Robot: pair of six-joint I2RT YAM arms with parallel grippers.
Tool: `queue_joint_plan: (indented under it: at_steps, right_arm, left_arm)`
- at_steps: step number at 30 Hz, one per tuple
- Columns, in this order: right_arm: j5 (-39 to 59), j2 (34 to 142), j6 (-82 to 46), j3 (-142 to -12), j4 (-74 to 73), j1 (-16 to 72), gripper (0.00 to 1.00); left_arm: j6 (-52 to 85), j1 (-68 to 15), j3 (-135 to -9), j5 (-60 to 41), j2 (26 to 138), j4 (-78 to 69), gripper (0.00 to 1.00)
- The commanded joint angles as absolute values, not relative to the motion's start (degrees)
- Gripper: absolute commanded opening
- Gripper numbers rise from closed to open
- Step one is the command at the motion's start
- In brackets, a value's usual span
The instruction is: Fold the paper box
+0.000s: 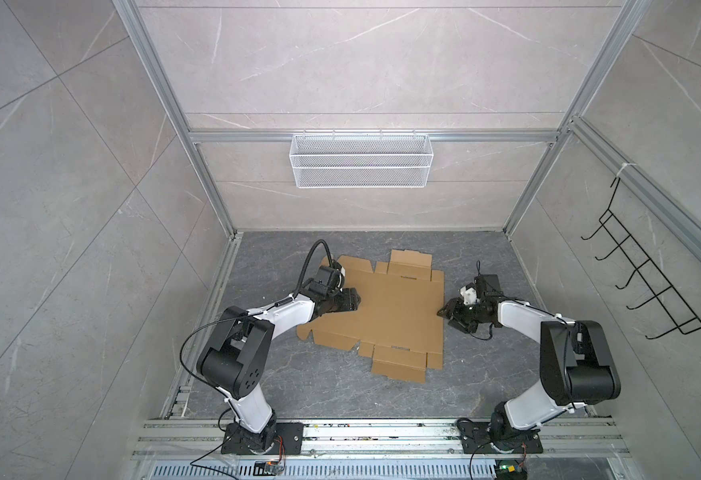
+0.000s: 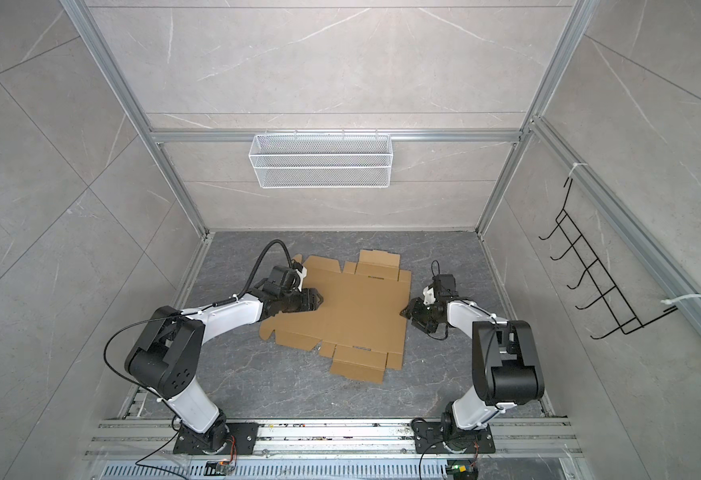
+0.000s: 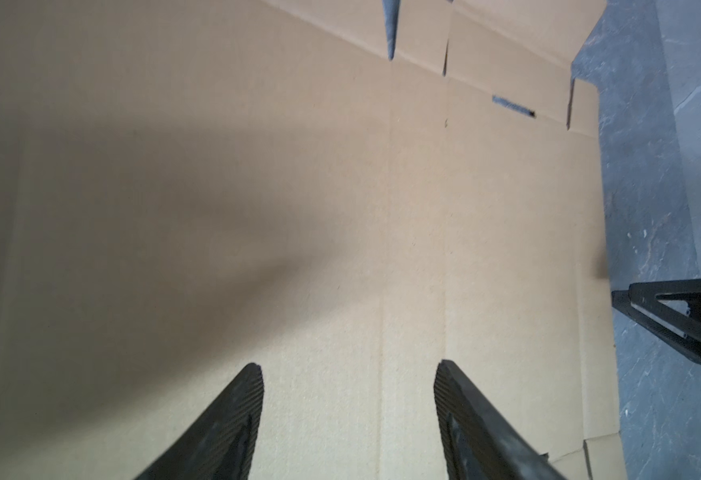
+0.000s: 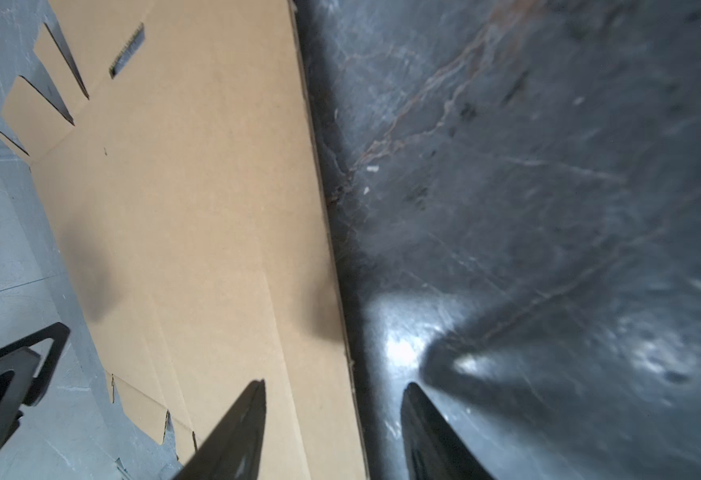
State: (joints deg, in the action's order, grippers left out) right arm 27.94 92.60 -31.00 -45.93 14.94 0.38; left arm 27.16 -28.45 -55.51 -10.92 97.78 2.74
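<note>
A brown paper box (image 1: 394,316) is lying unfolded and flat on a dark grey table (image 1: 319,395), midway between two robot arms, with its flaps and tabs reaching toward the near and far sides. The left gripper (image 1: 356,299) is hovering low over the left part of the sheet, jaws parted and holding nothing. Its wrist view is showing both fingers (image 3: 232,415) spread above bare cardboard, and I cannot tell whether they are touching it. The right gripper (image 1: 443,312) is sitting at the sheet's right edge and is also released. In its wrist view one finger (image 4: 236,428) is lying over the cardboard and the other over the table, so the jaws are straddling the edge without pinching it. No panel is standing up, so the folding appears to be only beginning, and the step in hand is probably raising the right strip along the crease running beside that edge. Doing it well likely means working one finger beneath the edge and closing only once cardboard is truly sitting between the jaws. The strip should then be swung up and leftward around the crease rather than dragged, since a light sheet may be sliding easily on this smooth table. The left gripper would be helping most by pressing down just left of that crease, pinning the sheet while keeping out of the rising strip's way.
</note>
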Motion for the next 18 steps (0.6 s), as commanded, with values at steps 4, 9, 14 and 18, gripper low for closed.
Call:
queue_joint_plan:
  at_steps: [4,9,14,18]
  right_arm:
    - [30.8,95.3,-29.3,-44.2,9.6,0.4,0.53]
    - [33.4,96.7,-29.5,-43.6,5.6,0.4,0.49]
    - [35.2,95.6,-29.9,-43.9,3.9,0.7,0.39]
    - [35.0,94.8,-29.5,-45.2,5.6,2.1,0.33]
  left_arm:
    - [28.7,-28.0,-52.6,-12.0,96.5,-0.1,0.68]
    - [31.0,-28.0,-49.4,-12.5,95.7,-2.0,0.67]
    - [34.6,-28.1,-45.0,-13.0,93.9,-3.8,0.65]
    - [37.8,-28.8,-41.6,-12.9,92.2,-5.7,0.64]
